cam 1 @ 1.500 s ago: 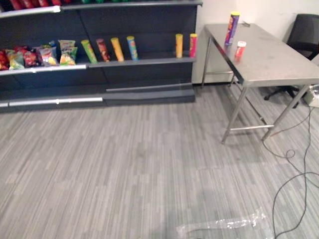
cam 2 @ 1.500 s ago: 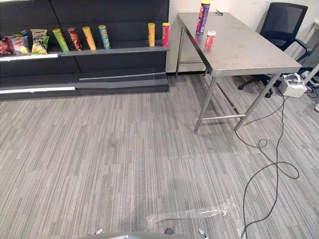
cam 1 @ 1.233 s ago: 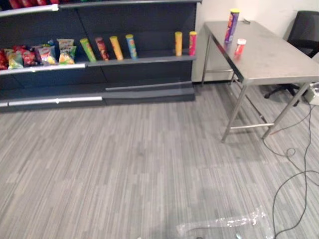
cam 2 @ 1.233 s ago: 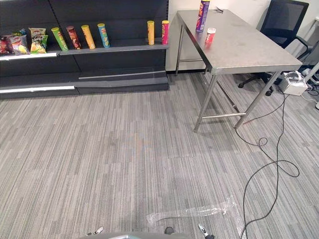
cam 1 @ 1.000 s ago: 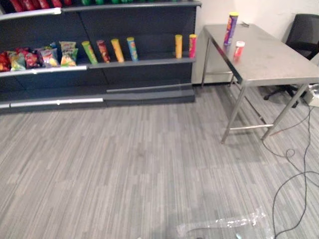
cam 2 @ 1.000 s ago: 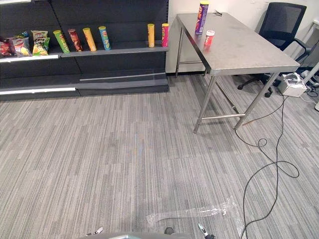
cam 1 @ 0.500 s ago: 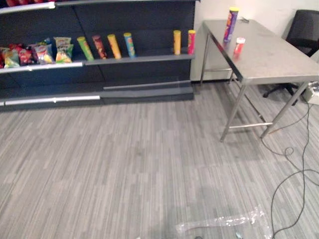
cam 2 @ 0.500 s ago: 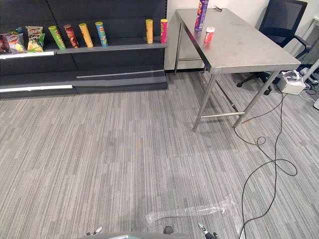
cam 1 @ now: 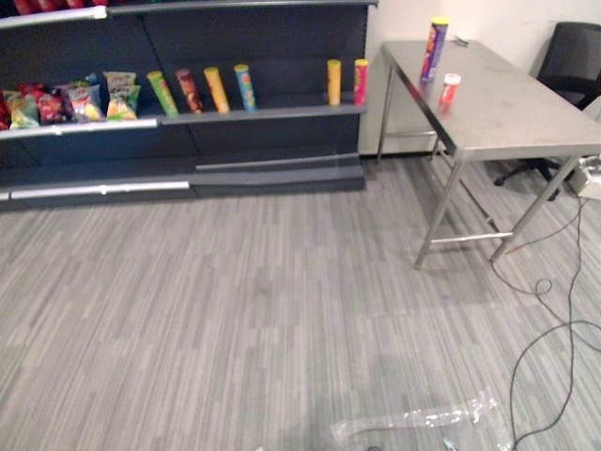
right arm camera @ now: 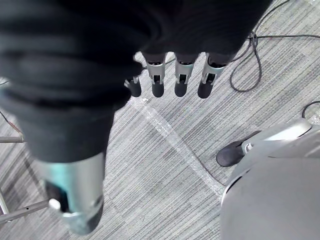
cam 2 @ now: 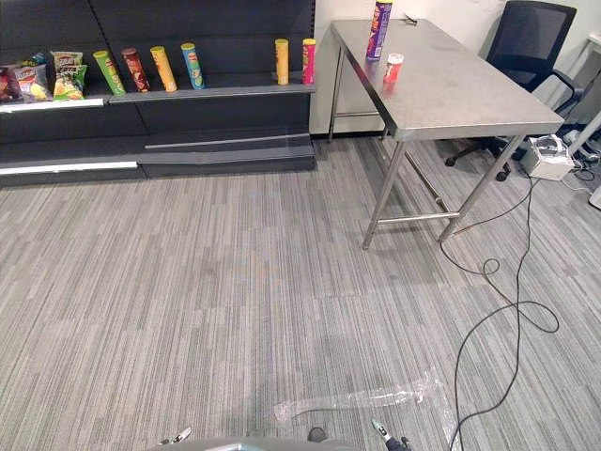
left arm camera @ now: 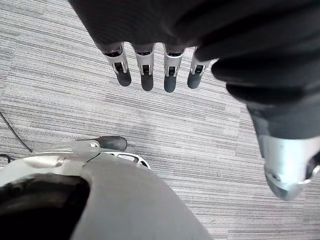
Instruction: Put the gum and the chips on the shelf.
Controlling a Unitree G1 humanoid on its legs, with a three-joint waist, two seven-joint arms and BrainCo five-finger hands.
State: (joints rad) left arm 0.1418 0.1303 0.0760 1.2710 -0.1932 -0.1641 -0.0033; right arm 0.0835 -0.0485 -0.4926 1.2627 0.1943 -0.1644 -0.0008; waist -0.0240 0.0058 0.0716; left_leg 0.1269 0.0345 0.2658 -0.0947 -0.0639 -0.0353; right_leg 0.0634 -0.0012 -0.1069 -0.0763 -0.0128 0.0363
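A tall purple chips can (cam 1: 434,49) stands upright at the far end of the steel table (cam 1: 512,117). A small red and white gum bottle (cam 1: 450,91) stands just in front of it. Both also show in the right eye view, the can (cam 2: 379,30) and the gum bottle (cam 2: 393,68). The dark shelf (cam 1: 272,114) runs along the wall left of the table. My left hand (left arm camera: 146,65) hangs over the carpet with straight fingers and holds nothing. My right hand (right arm camera: 180,80) hangs the same way, empty, far from the table.
Several chips cans (cam 1: 216,89) and snack bags (cam 1: 70,101) line the shelf. A black office chair (cam 1: 573,56) stands behind the table. A white box (cam 2: 547,156) sits on the floor by the table's legs. A clear plastic strip (cam 1: 423,418) lies on the carpet near me.
The head views have shifted a little, so the camera moved. The can, the gum bottle and the shelf goods stand where they were.
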